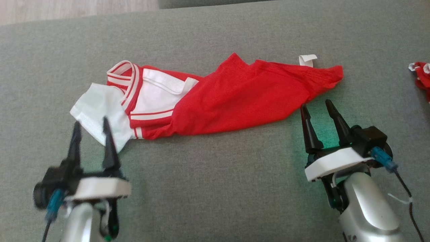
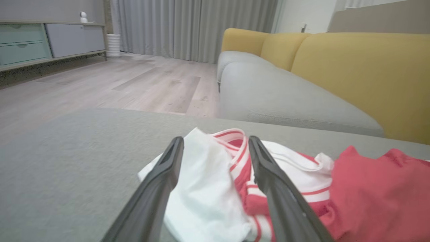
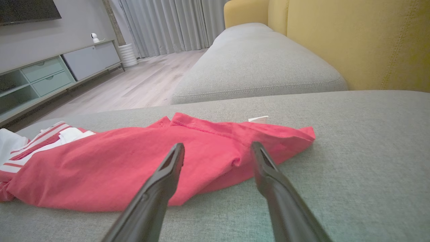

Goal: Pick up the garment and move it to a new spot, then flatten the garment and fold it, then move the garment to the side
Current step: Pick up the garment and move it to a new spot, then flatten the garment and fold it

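Observation:
The garment (image 1: 231,97) lies crumpled in a long strip across the grey cushion, red body to the right, white sleeves and striped collar to the left, its white tag (image 1: 307,59) at the far edge. My left gripper (image 1: 91,122) stands open over the near white sleeve (image 2: 205,188), nothing held between its fingers. My right gripper (image 1: 315,105) is open just in front of the red hem end (image 3: 268,141), fingertips close to the cloth. The print is hidden in the folds.
A smaller bunched red and white piece (image 1: 421,79) sits at the right edge of the cushion (image 1: 215,188). Beyond it are a grey and yellow sofa (image 2: 302,84), wooden floor (image 2: 117,80) and a low cabinet (image 2: 40,43).

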Controlling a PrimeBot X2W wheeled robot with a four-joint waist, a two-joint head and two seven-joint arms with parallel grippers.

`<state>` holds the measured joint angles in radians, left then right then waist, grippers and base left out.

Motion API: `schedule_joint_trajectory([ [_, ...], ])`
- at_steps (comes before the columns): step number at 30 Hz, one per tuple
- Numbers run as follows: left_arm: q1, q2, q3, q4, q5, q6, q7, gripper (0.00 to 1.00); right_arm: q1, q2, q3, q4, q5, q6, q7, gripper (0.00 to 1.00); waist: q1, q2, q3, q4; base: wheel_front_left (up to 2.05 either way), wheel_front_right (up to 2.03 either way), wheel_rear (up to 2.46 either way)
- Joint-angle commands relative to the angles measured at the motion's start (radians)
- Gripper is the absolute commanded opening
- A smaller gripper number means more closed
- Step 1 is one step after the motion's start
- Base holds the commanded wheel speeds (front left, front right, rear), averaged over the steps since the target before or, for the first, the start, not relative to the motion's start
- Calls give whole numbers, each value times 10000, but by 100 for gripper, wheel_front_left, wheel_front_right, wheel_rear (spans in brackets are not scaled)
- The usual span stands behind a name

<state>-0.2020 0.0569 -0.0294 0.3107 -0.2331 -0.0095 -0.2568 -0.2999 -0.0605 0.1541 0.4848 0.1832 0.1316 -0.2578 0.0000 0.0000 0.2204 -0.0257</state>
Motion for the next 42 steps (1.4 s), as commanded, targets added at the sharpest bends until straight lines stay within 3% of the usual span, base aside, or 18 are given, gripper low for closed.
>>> schedule_joint_trajectory([
  [1, 55, 47, 509, -447, 106, 27, -49, 100, -175, 101, 161, -232, -44, -9, -39, 100, 0, 0, -73, 48, 0, 0, 0],
  [11, 1443, -62, 1445, -806, -92, 18, -49, 100, 107, 102, -38, 25, -26, -9, -40, 100, 0, 0, -409, 118, 0, 0, 0],
  [32, 1955, -65, 1068, -449, -441, 129, -49, 100, 765, 102, -109, -89, 168, -9, -40, 100, 0, 0, -1216, 149, 0, 0, 0],
  [37, 1871, -66, 840, -441, -493, 116, -49, 100, 646, 102, -17, -74, 104, -9, -40, 100, 0, 0, -1099, 340, 0, 0, 0],
  [42, 1540, -66, 128, -458, -638, 94, -49, 100, -295, -112, 252, 375, -175, -9, -40, 100, 0, 0, -707, 970, 0, 0, 0],
])
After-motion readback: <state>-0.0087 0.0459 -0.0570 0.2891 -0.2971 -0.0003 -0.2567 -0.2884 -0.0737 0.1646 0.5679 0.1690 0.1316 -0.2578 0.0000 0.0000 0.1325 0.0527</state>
